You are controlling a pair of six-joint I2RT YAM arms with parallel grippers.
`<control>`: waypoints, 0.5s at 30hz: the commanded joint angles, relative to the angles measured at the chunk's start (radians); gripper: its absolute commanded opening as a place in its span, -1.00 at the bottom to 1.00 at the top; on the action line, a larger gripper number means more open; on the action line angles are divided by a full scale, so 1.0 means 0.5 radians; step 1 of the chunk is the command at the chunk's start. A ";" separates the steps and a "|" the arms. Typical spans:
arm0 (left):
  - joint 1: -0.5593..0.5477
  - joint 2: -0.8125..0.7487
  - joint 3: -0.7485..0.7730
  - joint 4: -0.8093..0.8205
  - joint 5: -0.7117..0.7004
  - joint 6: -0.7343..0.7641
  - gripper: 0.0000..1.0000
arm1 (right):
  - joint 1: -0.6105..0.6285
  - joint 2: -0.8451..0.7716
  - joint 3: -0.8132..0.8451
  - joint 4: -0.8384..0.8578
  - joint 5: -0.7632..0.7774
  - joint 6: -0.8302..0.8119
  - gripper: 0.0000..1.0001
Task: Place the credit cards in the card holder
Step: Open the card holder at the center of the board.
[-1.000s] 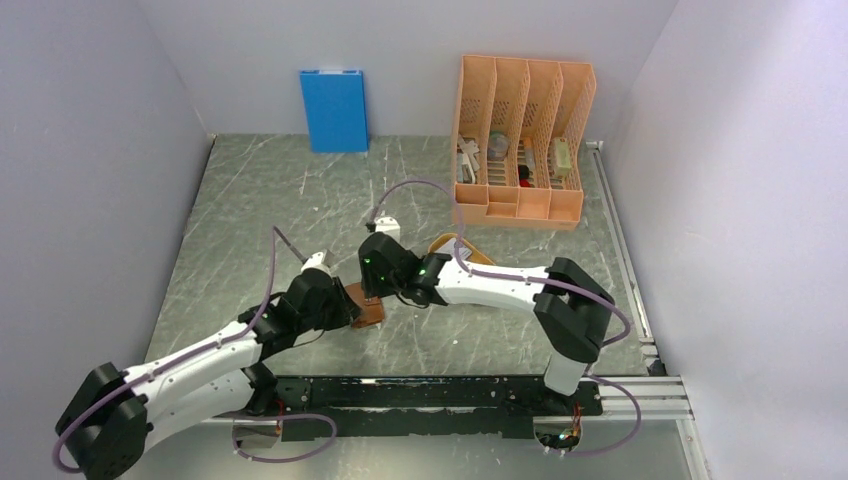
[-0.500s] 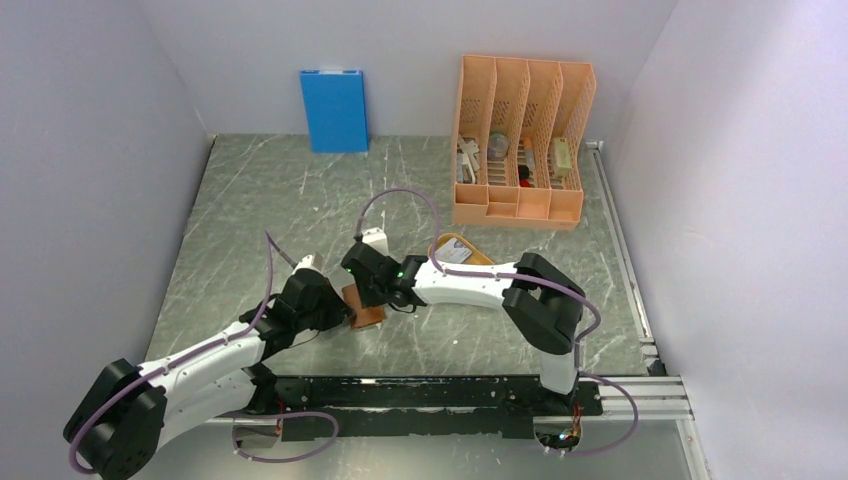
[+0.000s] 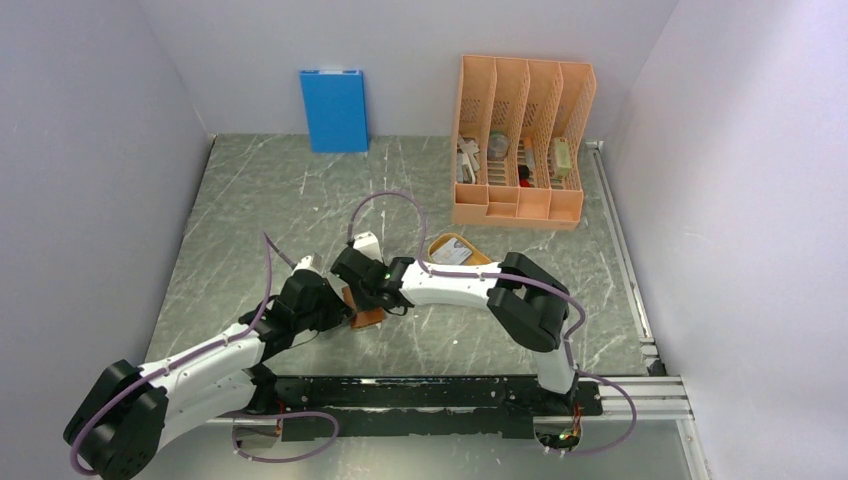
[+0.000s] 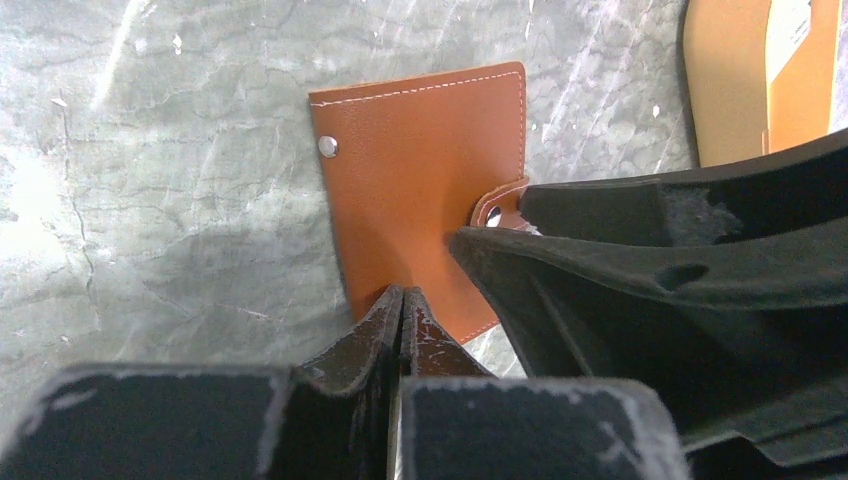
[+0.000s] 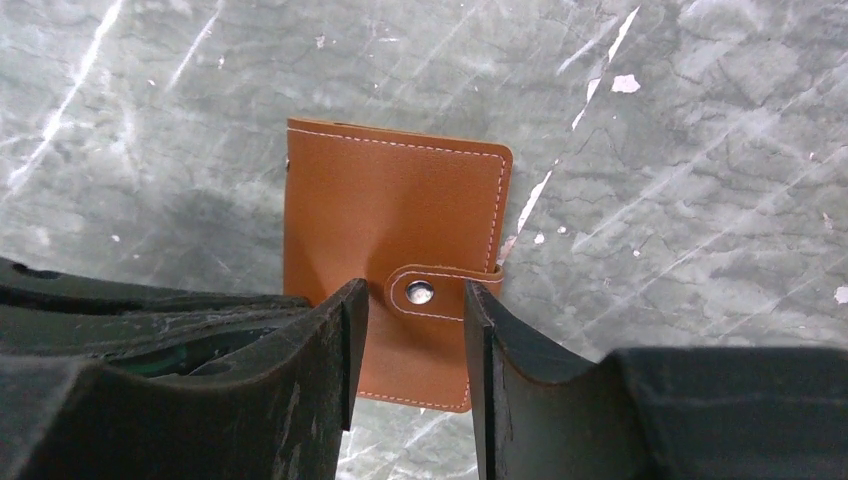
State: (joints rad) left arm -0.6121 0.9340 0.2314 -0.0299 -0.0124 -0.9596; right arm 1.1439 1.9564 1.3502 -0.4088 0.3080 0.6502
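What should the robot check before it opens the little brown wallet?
1. Wallet flat on the table: ok.
2. Wallet open for cards: not ok, snap strap lies across its front.
3. Right gripper open, fingers either side of the snap: ok.
4. Left gripper shut, tips at the wallet's edge: ok.
5. Left gripper pinning it firmly: cannot tell.
6. Card waiting in the tray: ok.
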 commanded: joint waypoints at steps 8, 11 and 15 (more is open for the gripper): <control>0.018 -0.031 -0.045 -0.015 0.006 -0.004 -0.90 | 0.032 0.127 0.125 -0.192 0.193 -0.025 -0.17; 0.018 -0.025 -0.049 -0.009 0.006 -0.007 -0.90 | 0.037 0.136 0.115 -0.201 0.216 -0.033 -0.21; 0.019 -0.011 -0.052 0.008 0.029 -0.011 -0.90 | 0.041 0.136 0.099 -0.207 0.243 -0.039 -0.29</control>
State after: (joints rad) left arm -0.6109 0.9237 0.2245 -0.0288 -0.0124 -0.9627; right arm 1.1591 2.0006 1.3952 -0.4637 0.3824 0.6437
